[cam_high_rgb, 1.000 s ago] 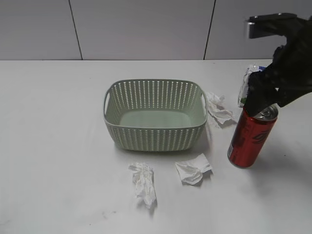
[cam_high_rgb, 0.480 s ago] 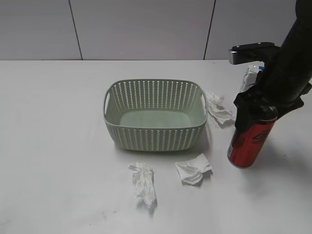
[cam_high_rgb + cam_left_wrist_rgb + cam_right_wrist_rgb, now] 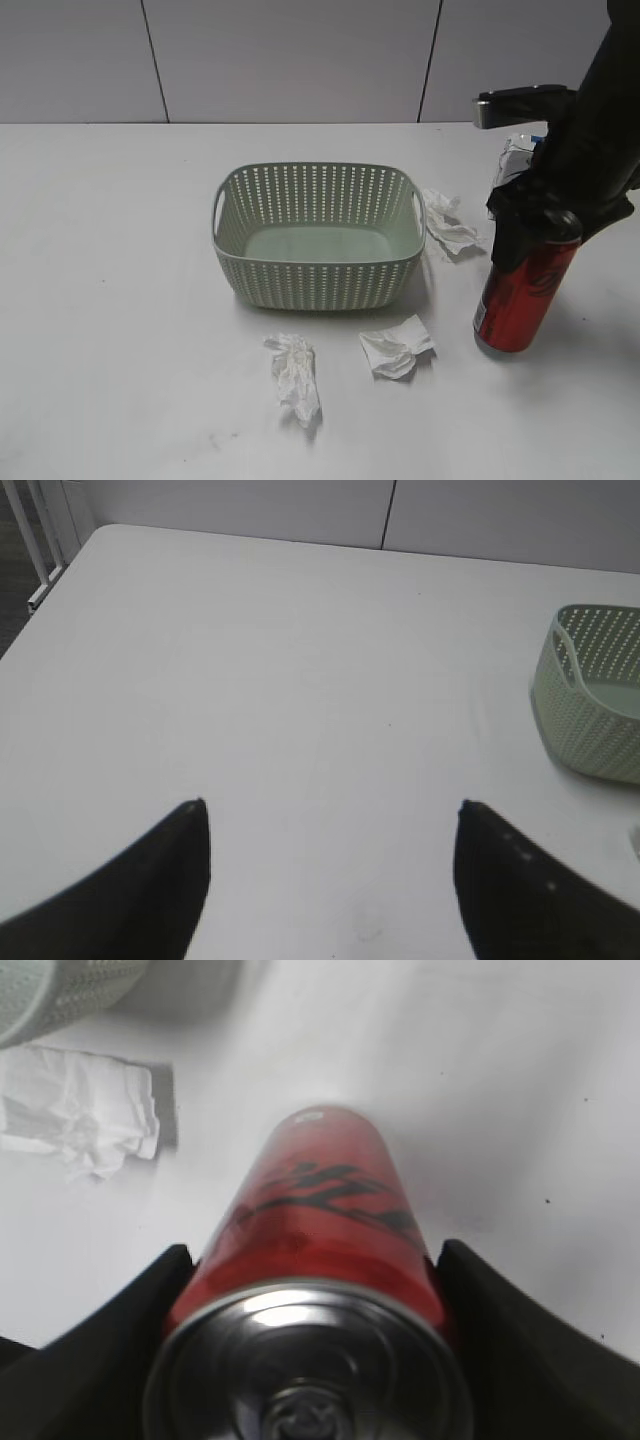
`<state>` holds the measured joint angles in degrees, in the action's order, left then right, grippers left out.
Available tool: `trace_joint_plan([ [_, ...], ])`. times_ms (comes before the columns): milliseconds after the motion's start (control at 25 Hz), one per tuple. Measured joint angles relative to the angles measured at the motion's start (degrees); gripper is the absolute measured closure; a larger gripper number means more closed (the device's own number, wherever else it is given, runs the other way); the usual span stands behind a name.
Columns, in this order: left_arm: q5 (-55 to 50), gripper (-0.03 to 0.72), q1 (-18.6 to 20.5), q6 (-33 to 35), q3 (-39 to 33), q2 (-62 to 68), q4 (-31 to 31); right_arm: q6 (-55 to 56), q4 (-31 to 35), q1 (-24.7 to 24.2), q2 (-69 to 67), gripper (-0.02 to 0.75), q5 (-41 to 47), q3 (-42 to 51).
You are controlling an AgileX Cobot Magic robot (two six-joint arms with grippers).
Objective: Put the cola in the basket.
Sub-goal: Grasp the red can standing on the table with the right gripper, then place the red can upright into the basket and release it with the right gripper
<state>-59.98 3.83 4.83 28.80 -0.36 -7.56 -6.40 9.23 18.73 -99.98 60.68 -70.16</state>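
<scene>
The cola [image 3: 524, 297] has been nudged rightward; pinched by the right pincer [image 3: 537, 226], it should be lifted vertically.

Red cola [image 3: 522, 298] stands upright, right of the open pale green basket [image 3: 318, 277].

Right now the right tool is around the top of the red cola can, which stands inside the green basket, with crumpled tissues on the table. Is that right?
Not quite. The red cola can stands on the table, to the right of the green basket, which the exterior view shows holding nothing. The right tool is around the can's top, and crumpled tissues do lie on the table.
</scene>
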Motion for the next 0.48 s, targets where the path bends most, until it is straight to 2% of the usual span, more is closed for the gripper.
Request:
trace_joint_plan([
  [200, 0.0, 0.115, 0.0, 0.0, 0.0, 0.0, 0.0, 0.0, 0.0, 0.0, 0.1, 0.210, 7.0, -8.1],
  [480, 0.0, 0.115, 0.0, 0.0, 0.0, 0.0, 0.0, 0.0, 0.1, 2.8, 1.2, 0.210, 7.8, -22.2],
])
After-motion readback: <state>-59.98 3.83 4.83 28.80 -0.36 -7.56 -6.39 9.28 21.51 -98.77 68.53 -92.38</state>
